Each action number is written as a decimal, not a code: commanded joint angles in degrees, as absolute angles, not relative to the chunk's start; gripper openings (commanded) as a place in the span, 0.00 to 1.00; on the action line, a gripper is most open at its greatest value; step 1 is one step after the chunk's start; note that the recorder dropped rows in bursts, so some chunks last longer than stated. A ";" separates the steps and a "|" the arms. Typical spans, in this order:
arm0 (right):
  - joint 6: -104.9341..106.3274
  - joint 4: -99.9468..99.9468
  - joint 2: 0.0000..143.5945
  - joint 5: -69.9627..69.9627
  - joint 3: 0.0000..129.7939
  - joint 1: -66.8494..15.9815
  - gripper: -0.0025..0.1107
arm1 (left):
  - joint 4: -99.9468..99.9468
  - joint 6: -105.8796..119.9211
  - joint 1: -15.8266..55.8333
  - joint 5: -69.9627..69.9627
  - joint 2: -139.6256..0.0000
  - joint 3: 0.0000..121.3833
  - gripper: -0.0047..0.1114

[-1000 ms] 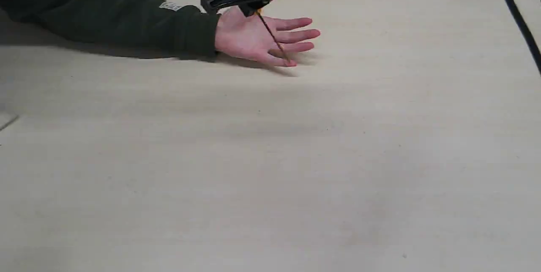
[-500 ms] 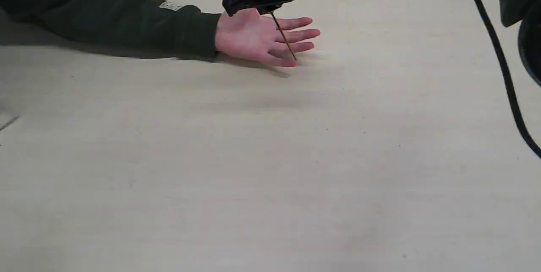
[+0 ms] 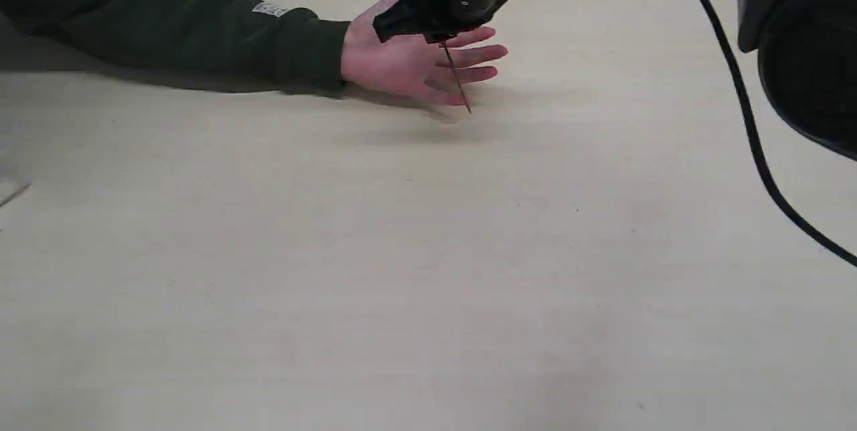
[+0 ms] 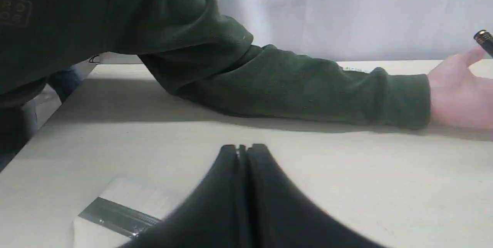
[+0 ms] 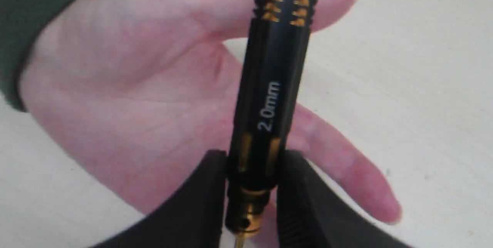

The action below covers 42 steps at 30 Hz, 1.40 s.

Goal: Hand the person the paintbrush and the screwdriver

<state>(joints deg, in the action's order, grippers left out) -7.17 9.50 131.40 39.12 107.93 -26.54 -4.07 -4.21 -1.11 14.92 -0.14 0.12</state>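
Even diffuse light on my feeds; bench [image 3: 428, 270] reads bright, flat. Soft shadow [image 3: 201, 83] along the person [image 3: 201, 36]'s arm. Right wrist view soft; left end effector [image 4: 242, 148] blurred near lens.

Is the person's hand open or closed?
Open: the person's hand lies palm up, fingers extended, beneath the screwdriver clamped in the right end effector.

One screwdriver [image 5: 269, 98], one paintbrush [image 4: 111, 215], one hand [image 3: 408, 59]
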 commanded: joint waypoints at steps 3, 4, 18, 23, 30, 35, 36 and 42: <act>-8.01 9.42 131.27 38.14 107.88 -25.42 0.17 | -3.99 -4.32 -0.64 14.17 0.00 0.00 0.04; -8.01 9.42 131.27 38.14 107.88 -25.42 0.23 | -3.99 -4.32 -0.64 14.17 0.00 0.00 0.04; -8.77 9.07 130.04 38.84 107.88 -25.38 0.44 | -3.99 -4.32 -0.64 14.27 0.00 0.00 0.04; -8.77 9.08 126.71 40.27 107.88 -24.44 0.44 | -3.99 -4.32 -0.64 14.27 0.00 0.00 0.04; -8.77 8.34 117.68 39.10 101.48 -23.14 0.41 | -3.99 -4.32 -0.64 14.27 0.00 0.00 0.04; -8.77 6.85 109.15 32.65 89.25 -23.71 0.25 | -3.86 -4.32 -0.64 14.35 0.00 0.00 0.04; -8.77 6.26 107.58 31.26 86.92 -24.04 0.22 | -3.86 -4.32 -0.64 14.33 0.00 0.00 0.04; -8.77 2.44 95.45 23.46 71.10 -24.99 0.07 | -3.86 -4.32 -0.64 14.33 0.00 0.00 0.04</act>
<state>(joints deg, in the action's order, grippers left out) -8.57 3.79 98.76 26.32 74.30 -24.75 -4.07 -4.21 -1.11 14.92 -0.14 0.12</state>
